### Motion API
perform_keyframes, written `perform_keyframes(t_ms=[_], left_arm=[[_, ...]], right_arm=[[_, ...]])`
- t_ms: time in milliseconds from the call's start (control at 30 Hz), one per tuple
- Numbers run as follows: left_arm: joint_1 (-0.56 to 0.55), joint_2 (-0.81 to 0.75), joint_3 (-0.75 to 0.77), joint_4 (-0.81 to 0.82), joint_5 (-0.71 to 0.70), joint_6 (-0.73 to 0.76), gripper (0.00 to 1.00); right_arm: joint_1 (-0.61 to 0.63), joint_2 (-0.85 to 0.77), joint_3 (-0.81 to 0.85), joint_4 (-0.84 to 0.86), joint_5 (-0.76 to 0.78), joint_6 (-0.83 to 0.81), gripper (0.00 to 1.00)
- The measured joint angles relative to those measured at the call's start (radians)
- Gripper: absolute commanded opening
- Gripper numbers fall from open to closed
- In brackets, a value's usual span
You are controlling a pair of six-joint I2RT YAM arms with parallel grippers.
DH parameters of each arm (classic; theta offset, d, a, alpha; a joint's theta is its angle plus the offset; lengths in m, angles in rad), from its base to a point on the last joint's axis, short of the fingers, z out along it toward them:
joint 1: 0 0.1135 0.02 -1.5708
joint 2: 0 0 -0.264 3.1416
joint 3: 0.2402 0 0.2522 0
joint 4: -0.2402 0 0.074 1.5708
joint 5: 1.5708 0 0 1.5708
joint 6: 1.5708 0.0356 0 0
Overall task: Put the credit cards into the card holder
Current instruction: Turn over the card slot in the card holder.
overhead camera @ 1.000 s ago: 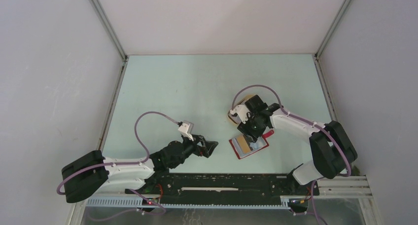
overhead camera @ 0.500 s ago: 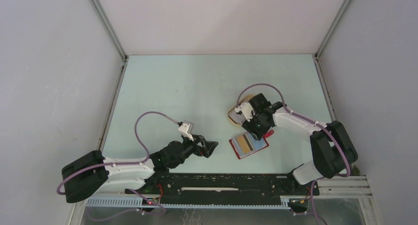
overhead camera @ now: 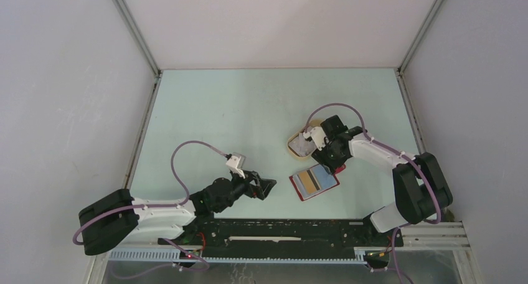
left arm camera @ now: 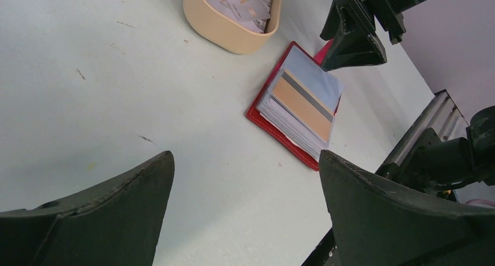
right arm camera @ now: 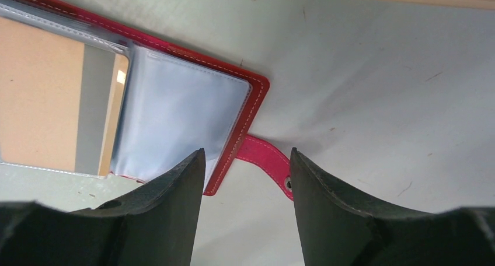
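Open wallet (overhead camera: pixel 314 182) lies just before the tray (left arm camera: pixel 225 30), long axis slanting up-right to its tab (right arm camera: pixel 265 156) under the spread right gripper (right arm camera: pixel 245 161). Left gripper (left arm camera: pixel 245 161) also spread. Only right wrist shows the snap (right arm camera: pixel 288 182).

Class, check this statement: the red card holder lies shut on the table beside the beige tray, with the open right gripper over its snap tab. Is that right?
Not quite. The card holder lies open, not shut: the left wrist view shows its pale sleeves facing up. The rest holds: it sits beside the beige tray, with the open right gripper over its snap tab.
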Motion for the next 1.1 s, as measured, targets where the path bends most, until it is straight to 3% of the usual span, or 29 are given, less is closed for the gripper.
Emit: perform_keyframes(t_ms=[633,867,933,1100], left_arm=[[0.001,0.034,0.030,0.009,0.061,-0.007,0.94],[0.001,0.076,0.045,0.038,0.093,-0.008,0.93],[0.001,0.087,0.046,0.047,0.099,-0.009,0.92],[0.001,0.135,0.066,0.069,0.124,-0.018,0.87]], right_arm=[[-0.083,-0.095,0.000,-0.012,-0.023,-0.019,0.64],[-0.100,-0.272,0.000,-0.014,-0.196,-0.040,0.62],[-0.098,-0.288,0.000,-0.015,-0.261,-0.044,0.55],[-0.064,-0.211,0.000,-0.023,-0.336,-0.046,0.22]])
